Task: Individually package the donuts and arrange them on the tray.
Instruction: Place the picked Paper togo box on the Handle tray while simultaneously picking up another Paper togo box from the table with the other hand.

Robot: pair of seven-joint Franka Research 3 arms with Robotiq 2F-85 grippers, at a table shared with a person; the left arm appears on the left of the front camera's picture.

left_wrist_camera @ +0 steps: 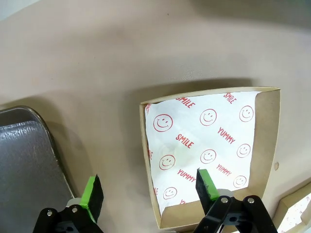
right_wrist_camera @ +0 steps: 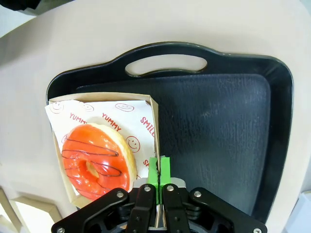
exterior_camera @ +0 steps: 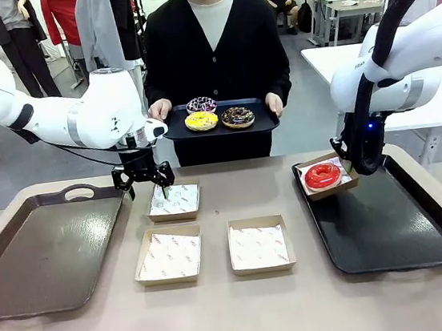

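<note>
A glossy red donut (exterior_camera: 322,175) (right_wrist_camera: 95,158) lies in a paper-lined box (exterior_camera: 352,184) (right_wrist_camera: 97,99) at the far left corner of the black tray (exterior_camera: 390,229) (right_wrist_camera: 218,126). My right gripper (exterior_camera: 348,164) (right_wrist_camera: 159,171) is shut on that box's side wall. The box overlaps the tray's rim. Across the table a person holds a dark tray (exterior_camera: 221,130) carrying a purple sprinkled donut (exterior_camera: 201,104), a yellow donut (exterior_camera: 201,121) and a chocolate donut (exterior_camera: 238,117). My left gripper (exterior_camera: 144,179) (left_wrist_camera: 149,188) is open, straddling the left wall of an empty box (exterior_camera: 174,201) (left_wrist_camera: 209,145).
Two more empty lined boxes (exterior_camera: 169,255) (exterior_camera: 257,246) sit side by side nearer the front. A large dark brown tray (exterior_camera: 46,251) (left_wrist_camera: 24,160) lies at the left of the table. The person's hands grip both ends of the held tray.
</note>
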